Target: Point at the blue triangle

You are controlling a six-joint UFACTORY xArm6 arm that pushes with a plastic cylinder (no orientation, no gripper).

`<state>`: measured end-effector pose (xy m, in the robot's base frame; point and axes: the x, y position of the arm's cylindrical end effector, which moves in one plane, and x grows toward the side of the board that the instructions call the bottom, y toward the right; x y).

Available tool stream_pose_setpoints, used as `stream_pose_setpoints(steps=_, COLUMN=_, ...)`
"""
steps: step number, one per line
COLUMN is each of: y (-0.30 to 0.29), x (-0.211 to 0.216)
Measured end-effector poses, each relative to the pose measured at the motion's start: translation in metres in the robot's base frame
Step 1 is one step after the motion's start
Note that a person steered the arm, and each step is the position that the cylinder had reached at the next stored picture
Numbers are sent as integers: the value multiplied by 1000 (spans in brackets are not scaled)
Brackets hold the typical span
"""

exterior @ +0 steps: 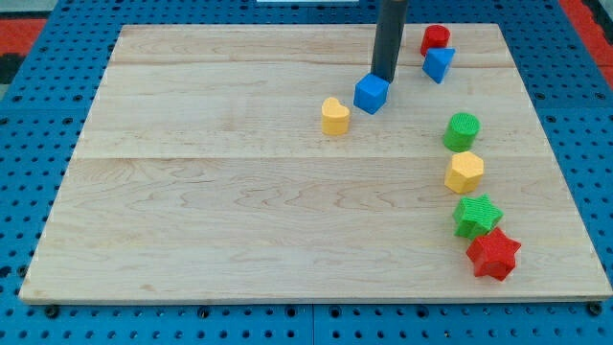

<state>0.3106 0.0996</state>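
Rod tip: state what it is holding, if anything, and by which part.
Nothing is held; the rod cannot grip. My tip stands at the top edge of the blue cube, seemingly touching it, with the blue triangle apart toward the view's right.

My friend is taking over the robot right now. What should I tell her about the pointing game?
My tip: the rod comes down from the view's top; its end sits just behind the blue cube, touching or nearly so.
Blue triangle: to the view's right of my tip, apart from it, just below the red block.
Done: nothing sure; the tip is at the cube, not the triangle.
Left: slide the tip toward the view's right until it points at the blue triangle, without shoving the cube.
Other blocks lie further down the view's right side, out of the way.
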Motion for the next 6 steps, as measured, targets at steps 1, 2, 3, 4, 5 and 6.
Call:
stream_pose_setpoints(steps=1, y=-5, x=28)
stream_pose_setpoints(steps=2, y=46, x=33)
stream_pose_setpoints(steps=3, y=140, x=29)
stream_pose_setpoints(steps=4, y=153, x=-20)
stream_pose_setpoints(steps=5, y=120, x=-41)
stream_pose_setpoints(steps=6, y=33, x=-27)
